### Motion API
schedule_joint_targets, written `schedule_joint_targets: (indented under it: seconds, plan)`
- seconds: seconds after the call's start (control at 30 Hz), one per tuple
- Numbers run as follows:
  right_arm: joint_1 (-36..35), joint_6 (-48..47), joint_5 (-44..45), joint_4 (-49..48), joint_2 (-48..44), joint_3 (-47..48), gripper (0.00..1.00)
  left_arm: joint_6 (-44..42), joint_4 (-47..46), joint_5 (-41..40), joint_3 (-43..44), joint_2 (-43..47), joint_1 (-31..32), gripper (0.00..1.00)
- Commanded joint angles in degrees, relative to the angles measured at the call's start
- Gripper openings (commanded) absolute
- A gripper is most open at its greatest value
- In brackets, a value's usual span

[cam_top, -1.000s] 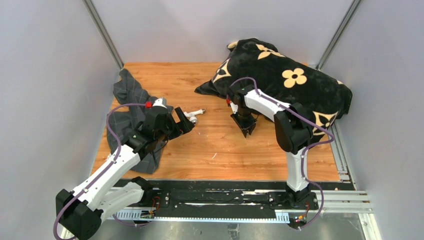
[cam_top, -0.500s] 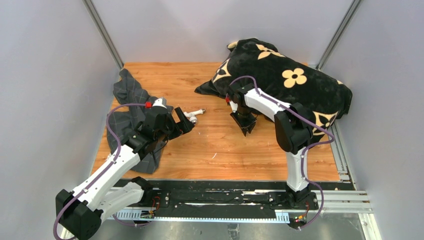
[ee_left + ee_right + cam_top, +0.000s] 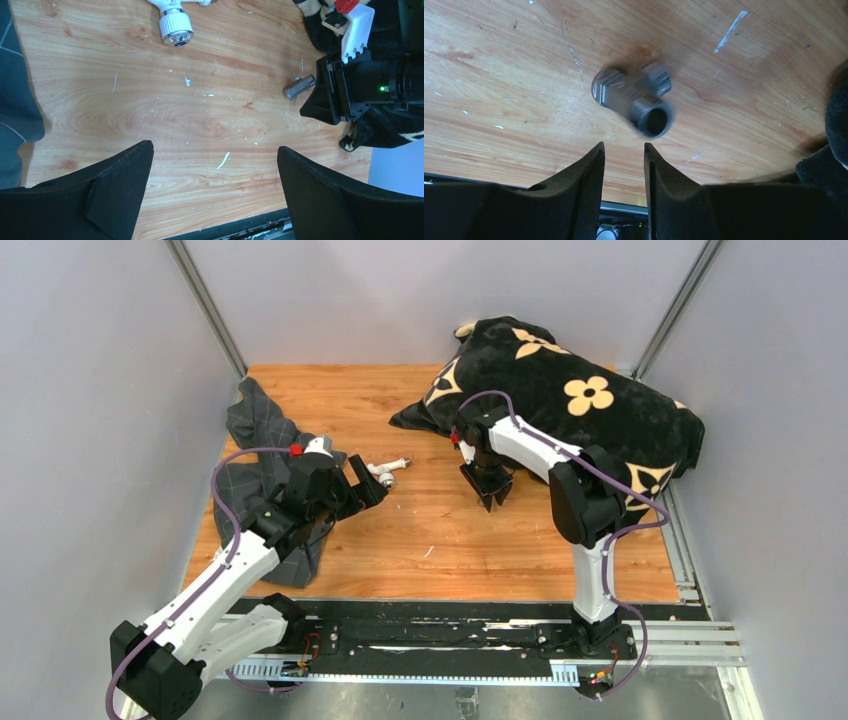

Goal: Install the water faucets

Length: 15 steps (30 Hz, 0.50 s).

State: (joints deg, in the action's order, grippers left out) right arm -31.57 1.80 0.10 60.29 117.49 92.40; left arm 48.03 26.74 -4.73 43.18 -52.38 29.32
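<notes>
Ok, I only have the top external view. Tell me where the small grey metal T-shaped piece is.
Observer: Right wrist view: the small grey metal T-shaped piece lies on the wood just beyond the right gripper, outside its fingers.
Operator: Report those jaws.
Observer: Slightly parted, nothing between them.
Operator: Now the left wrist.
Observer: Left wrist view: the white elbow-shaped tap body lies ahead of the wide-open left gripper, round metallic end toward it.

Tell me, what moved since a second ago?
The right gripper edged slightly left and its jaws seem to have parted a little; the grey T-shaped piece lies loose on the table just ahead of it. The left gripper, wide open, the white tap, cloth and cushion stayed put.
</notes>
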Motion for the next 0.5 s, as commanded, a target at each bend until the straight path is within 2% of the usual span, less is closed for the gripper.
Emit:
schedule_joint_targets:
  seconds: [0.0, 0.13, 0.37, 0.47]
  plan:
    - [-0.59, -0.48, -0.18, 1.36, 0.47, 1.68, 0.35, -0.21, 0.08, -0.8, 0.77, 0.96, -0.1, 0.98]
    - [-0.67, -0.48, -0.89, 1.21, -0.58, 1.84, 0.42, -0.13, 0.08, -0.87, 0.6, 1.05, -0.1, 0.98]
    - [-0.53, 1.03, -1.6, -1.97, -3.54, 0.38, 0.44, -0.27, -0.2, -0.72, 0.7, 0.9, -0.14, 0.98]
    - [-0.37, 2.79, -2.23, -4.94, -7.49, -1.1, 0.44, -0.92, -0.36, -0.5, 0.64, 0.83, -0.14, 0.98]
